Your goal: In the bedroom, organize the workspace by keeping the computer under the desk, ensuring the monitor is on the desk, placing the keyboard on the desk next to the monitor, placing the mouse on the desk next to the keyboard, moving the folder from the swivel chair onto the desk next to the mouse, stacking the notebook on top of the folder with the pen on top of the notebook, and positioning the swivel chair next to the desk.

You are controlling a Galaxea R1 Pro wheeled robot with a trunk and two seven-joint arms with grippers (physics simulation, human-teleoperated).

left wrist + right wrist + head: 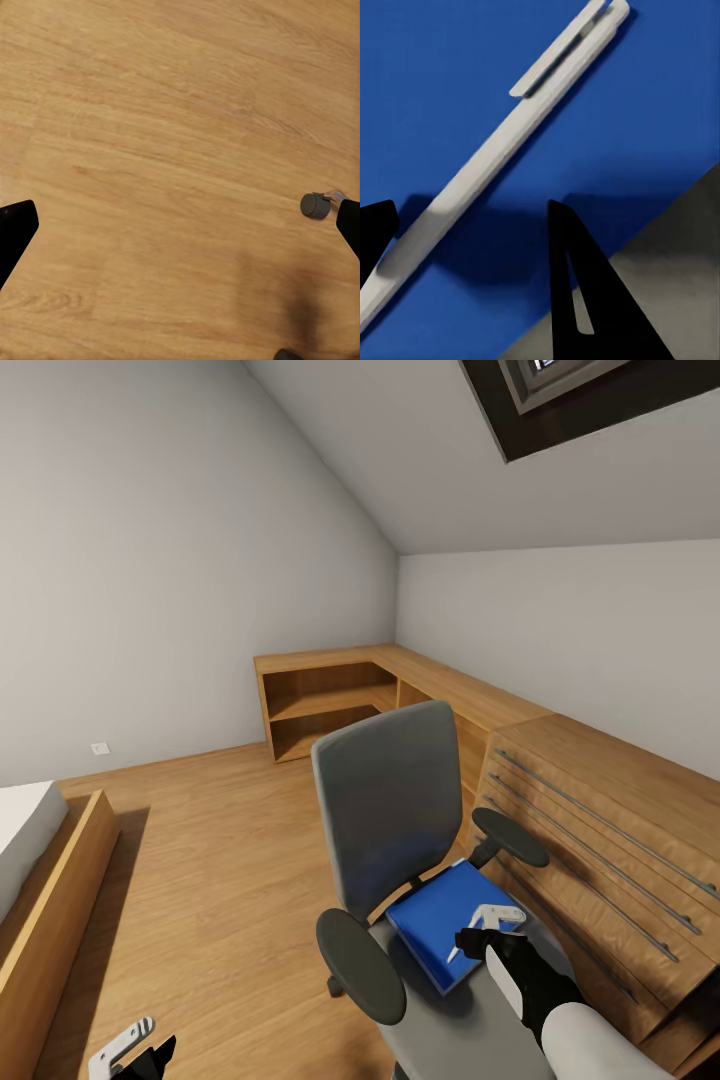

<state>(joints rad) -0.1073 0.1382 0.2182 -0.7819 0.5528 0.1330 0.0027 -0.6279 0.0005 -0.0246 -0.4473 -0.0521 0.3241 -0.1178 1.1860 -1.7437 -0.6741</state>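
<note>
Attic bedroom wood floor [220,860], right gripper [472,247] reaching down over folder [440,920] on swivel chair [385,820], fingers apart around pen [502,142], left gripper [180,225] low beside chair, spread.

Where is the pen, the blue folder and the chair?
pen [487,161], right wrist view, middle of its white barrel
folder [432,920], head view, bare blue cover
chair [385,810], head view, grey backrest
</note>
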